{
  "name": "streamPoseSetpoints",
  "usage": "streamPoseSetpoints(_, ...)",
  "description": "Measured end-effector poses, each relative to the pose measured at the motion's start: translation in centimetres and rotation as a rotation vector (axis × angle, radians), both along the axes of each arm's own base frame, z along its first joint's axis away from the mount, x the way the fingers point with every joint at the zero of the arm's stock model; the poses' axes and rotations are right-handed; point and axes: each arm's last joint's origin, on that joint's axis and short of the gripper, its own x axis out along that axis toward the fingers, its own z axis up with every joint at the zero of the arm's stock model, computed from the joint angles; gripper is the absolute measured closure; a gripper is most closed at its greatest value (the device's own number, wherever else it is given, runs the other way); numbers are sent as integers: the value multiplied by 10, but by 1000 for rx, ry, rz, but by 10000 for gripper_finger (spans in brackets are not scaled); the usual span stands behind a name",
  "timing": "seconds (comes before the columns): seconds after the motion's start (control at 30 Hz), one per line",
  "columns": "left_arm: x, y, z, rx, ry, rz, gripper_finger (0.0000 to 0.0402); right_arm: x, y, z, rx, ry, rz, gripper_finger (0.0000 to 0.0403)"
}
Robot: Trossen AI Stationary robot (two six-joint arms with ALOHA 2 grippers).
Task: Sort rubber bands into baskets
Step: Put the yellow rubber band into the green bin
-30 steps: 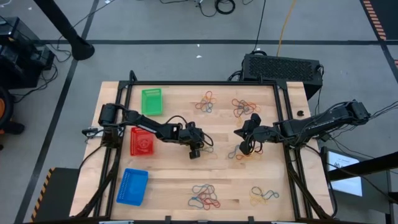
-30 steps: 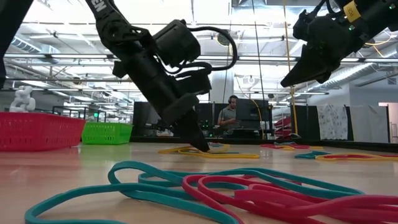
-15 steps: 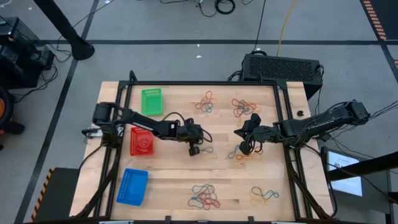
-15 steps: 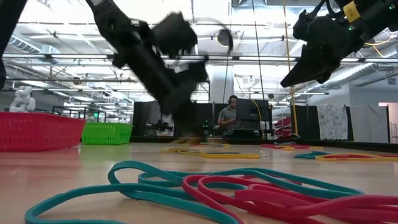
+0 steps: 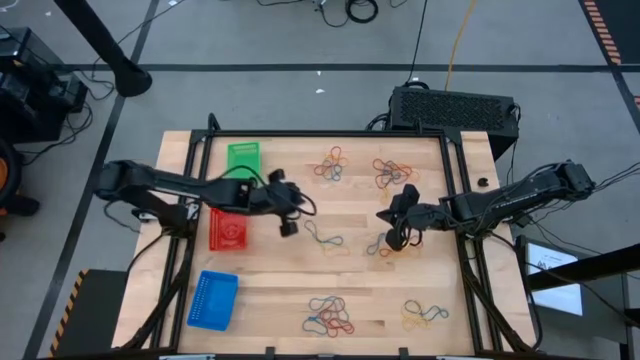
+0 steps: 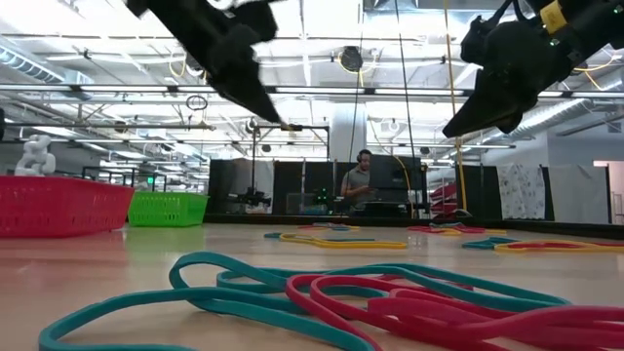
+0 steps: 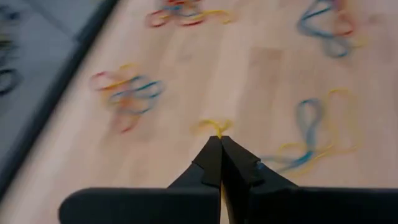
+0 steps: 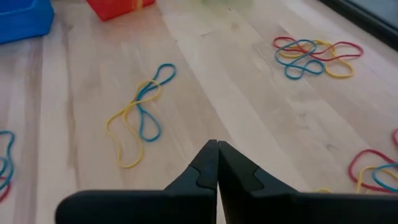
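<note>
My left gripper (image 5: 288,228) hangs well above the table just right of the red basket (image 5: 227,228), shut on a yellow rubber band (image 7: 213,126). My right gripper (image 5: 392,238) hovers shut and empty over a small clump of bands (image 5: 383,246) at the table's right middle. The green basket (image 5: 243,162) stands behind the red one and the blue basket (image 5: 212,299) in front of it. A yellow and blue tangle (image 5: 323,238) lies flat on the wood between the two grippers. My left gripper (image 7: 219,138) pinches the yellow band between its two fingertips. A short bit of the loop (image 7: 213,126) sticks out past the tips. The fingers slant downward (image 6: 283,122). The band is lifted clear of the table.
More clumps of mixed bands lie at the far middle (image 5: 332,165), far right (image 5: 392,174), near middle (image 5: 330,314) and near right (image 5: 424,314). A black box (image 5: 453,106) stands behind the table's far edge. Bare wood lies around the baskets.
My left gripper has risen from the yellow and blue bands at the table's middle. It has gone toward the table's left edge, nearer the red basket, with a yellow band lifted clear at its tips. The rest of that tangle has stayed on the wood.
</note>
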Motion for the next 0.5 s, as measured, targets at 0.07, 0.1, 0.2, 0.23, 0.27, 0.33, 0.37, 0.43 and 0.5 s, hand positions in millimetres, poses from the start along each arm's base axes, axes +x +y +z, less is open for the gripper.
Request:
streamPoseSetpoints(0.07, -16, 6, 8, 40, 41, 69, 401, 0, 1, 0, 4, -7, 4, 403)
streamPoseSetpoints(0.1, -23, 9, 12, 58, 58, 106, 401, 0, 2, 1, 7, -10, 4, 403)
streamPoseSetpoints(0.2, -46, 22, 22, 99, 101, 232, 401, 0, 2, 1, 8, -9, 5, 403)
streamPoseSetpoints(0.23, -54, 27, 24, 115, 120, 280, 401, 0, 2, 1, 8, -9, 5, 403)
streamPoseSetpoints(0.27, -60, 32, 26, 128, 135, 329, 401, 0, 2, 1, 8, -9, 5, 403)
streamPoseSetpoints(0.33, -72, 43, 27, 153, 179, 413, 401, 0, 2, 1, 8, -12, 5, 403)
streamPoseSetpoints(0.37, -77, 49, 26, 155, 191, 450, 401, 1, 2, 1, 9, -15, 5, 403)
streamPoseSetpoints(0.43, -86, 61, 20, 153, 235, 513, 401, 1, 2, 1, 9, -17, 5, 403)
streamPoseSetpoints(0.5, -93, 75, 15, 154, 269, 568, 401, 1, 2, 1, 10, -18, 5, 403)
